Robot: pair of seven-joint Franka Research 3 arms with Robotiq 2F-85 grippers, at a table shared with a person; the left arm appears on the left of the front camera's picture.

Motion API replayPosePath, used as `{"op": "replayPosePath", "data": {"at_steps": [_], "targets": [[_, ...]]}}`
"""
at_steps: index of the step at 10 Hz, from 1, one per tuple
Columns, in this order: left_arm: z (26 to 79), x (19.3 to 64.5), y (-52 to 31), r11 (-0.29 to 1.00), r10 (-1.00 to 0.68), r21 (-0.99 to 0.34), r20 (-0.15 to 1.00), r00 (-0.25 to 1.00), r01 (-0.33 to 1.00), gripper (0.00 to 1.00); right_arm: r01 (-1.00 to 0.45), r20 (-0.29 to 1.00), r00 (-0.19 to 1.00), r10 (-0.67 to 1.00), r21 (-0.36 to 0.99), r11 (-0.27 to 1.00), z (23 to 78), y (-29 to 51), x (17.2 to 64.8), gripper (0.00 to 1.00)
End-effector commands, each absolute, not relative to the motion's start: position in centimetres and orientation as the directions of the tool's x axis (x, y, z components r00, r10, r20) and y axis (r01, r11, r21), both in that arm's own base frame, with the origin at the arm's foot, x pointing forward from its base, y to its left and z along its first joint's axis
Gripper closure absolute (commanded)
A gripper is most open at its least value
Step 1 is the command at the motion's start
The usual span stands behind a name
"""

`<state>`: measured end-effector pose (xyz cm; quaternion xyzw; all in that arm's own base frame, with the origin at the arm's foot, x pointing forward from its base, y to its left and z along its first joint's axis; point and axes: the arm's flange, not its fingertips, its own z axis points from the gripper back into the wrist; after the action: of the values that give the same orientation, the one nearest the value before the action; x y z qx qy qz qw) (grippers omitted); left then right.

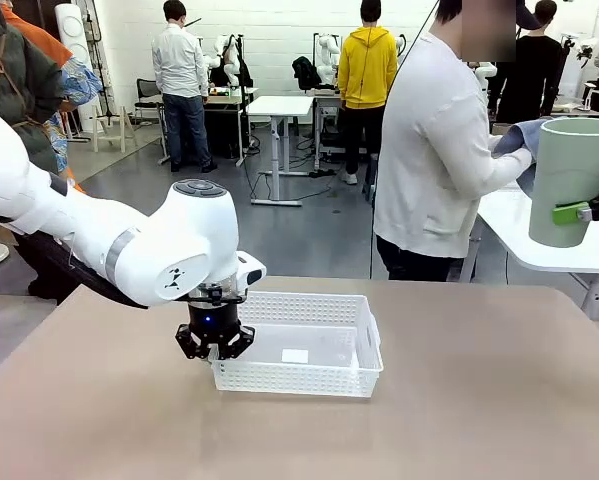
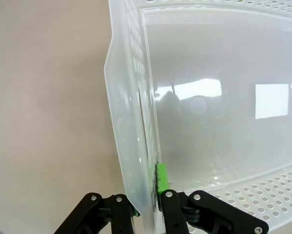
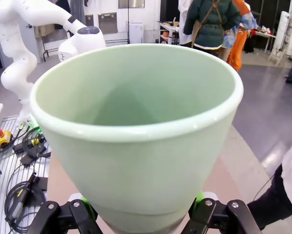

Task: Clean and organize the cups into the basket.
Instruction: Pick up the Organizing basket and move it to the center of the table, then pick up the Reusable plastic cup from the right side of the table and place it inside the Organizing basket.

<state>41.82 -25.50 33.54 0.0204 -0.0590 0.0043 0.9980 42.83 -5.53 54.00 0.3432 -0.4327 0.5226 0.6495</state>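
**Item 1: basket**. White, perforated, shallow.
- Location: on the counter, left of middle.
- Attitude: flat on its base with the opening up. The long axis runs left to right in the front view.
- Contents: nothing in it; a white label shows on the floor.
- Hold: the left end effector is closed tight on the left short wall near the front corner, with one finger inside the wall and one outside.

**Item 2: cup**. Mint green and tapered.
- Location: held off the counter at the far right, well apart from the basket.
- Attitude: upright, with the mouth up and the narrow base down. The long axis is vertical.
- Hold: the right end effector comes in from the side. Its jaws stand wide around the lower part of the cup, with green pads on both flanks.
- Interior: looks bare in the right wrist view.

**Item 3: cloth**. Blue-grey.
- Location: in the hand of the person at the far side, just beside the cup's rim. Whether it touches the rim cannot be told.

**Status (judgement)**
- Early in the task: the cleaning step for this cup appears to be under way.
- No cup has been placed yet.
- Left to do: finish the wipe and carry the cup across to the basket. There it should be set down upright or lying along the basket's length.
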Motion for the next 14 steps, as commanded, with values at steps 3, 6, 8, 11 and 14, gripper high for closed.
{"op": "replayPosePath", "data": {"at_steps": [3, 6, 8, 11, 14], "targets": [[34.0, 40.4, -24.3, 1.000, -0.003, 0.023, 0.156, 0.988, -0.001, 1.00, -0.978, 0.922, 0.067, 0.381, -0.016, 0.210, 53.9, -5.5, 42.8, 0.96], [33.6, 41.7, -25.5, 0.999, 0.003, 0.039, 0.123, 0.992, -0.008, 1.00, -0.978, 0.922, 0.067, 0.381, -0.016, 0.210, 53.9, -5.5, 42.8, 0.96], [33.6, 41.7, -25.5, 0.999, 0.003, 0.039, 0.123, 0.992, -0.008, 1.00, -0.981, 0.854, 0.040, 0.518, -0.067, 0.185, 55.7, -2.5, 42.3, 0.19], [33.6, 41.7, -25.5, 0.999, 0.003, 0.039, 0.123, 0.992, -0.008, 1.00, -0.998, 0.621, 0.008, 0.784, -0.050, 0.050, 59.7, 12.8, 43.9, 0.19], [33.6, 41.7, -25.5, 0.999, 0.003, 0.039, 0.123, 0.992, -0.008, 1.00, -0.999, 0.365, -0.007, 0.931, 0.038, -0.022, 56.2, 24.4, 45.2, 0.19]]}}
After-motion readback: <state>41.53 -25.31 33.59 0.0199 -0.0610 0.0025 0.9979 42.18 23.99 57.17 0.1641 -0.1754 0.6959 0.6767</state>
